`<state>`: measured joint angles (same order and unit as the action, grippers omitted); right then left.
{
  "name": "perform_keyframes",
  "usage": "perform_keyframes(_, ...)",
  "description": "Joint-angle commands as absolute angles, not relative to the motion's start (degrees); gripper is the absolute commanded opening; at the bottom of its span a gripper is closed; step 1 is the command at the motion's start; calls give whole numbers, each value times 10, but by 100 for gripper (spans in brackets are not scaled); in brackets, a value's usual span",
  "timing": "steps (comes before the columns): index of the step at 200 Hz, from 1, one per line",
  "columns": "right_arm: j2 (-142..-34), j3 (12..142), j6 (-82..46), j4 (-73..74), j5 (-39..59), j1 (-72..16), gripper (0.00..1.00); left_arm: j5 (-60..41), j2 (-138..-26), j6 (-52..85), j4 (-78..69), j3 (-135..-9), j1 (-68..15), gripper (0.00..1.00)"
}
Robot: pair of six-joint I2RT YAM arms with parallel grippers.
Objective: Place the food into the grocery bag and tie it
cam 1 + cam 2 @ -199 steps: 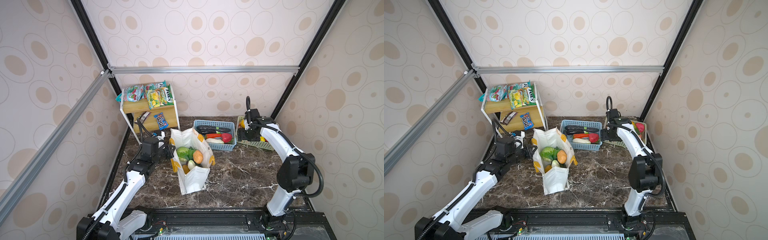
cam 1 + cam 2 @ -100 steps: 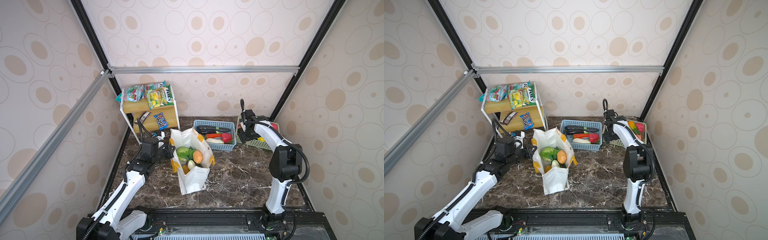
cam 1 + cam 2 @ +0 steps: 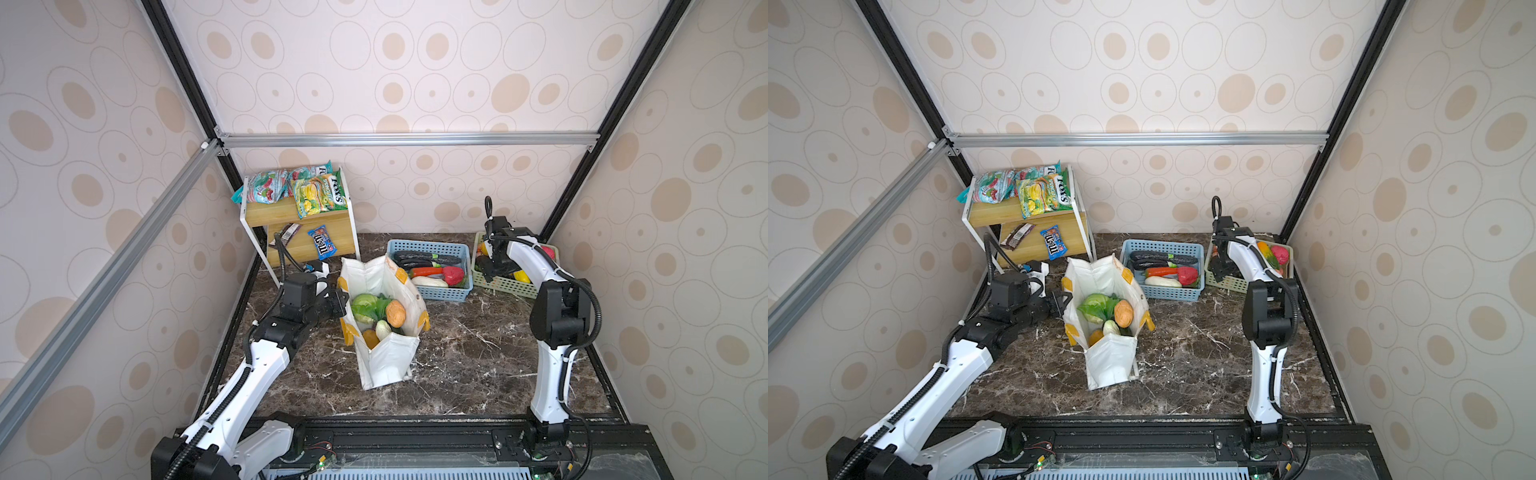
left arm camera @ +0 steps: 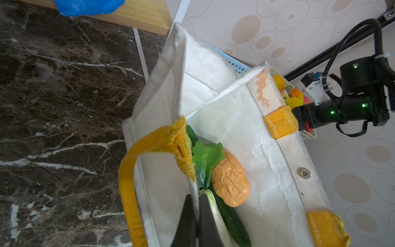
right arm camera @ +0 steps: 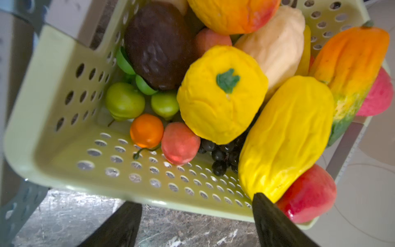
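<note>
1. Left gripper [image 4: 195,197] is pinching the grocery bag [image 3: 390,361] rim, jaws closed on it.
2. Bag is standing mid-table [image 3: 478,353], holding a cabbage [image 3: 362,305].
3. Right gripper [image 5: 194,201] is hovering, jaws wide, over the green basket [image 5: 53,85] of toy fruit [image 5: 222,94].

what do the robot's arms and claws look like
The left arm and right arm are glossy white shells joined by chunky black joint housings, with black corrugated cable looping alongside. The left claw and right claw have dark, tapering fingers. Green lights glow on the right wrist.
</note>
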<state>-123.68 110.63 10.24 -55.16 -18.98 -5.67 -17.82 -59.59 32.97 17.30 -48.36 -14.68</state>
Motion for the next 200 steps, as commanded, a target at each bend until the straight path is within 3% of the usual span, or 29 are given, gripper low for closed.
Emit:
perform_keyframes(1,-1260,1132,108,-582,-168,-46,84,-169,-598,317,178,-521,-147,0)
perform_keyframes(103,-1287,1138,77,-586,-107,-20,75,-166,-639,320,171,-551,-147,0)
perform_keyframes(200,-1269,1115,34,-599,-72,-18,36,-171,-634,312,175,-547,-147,0)
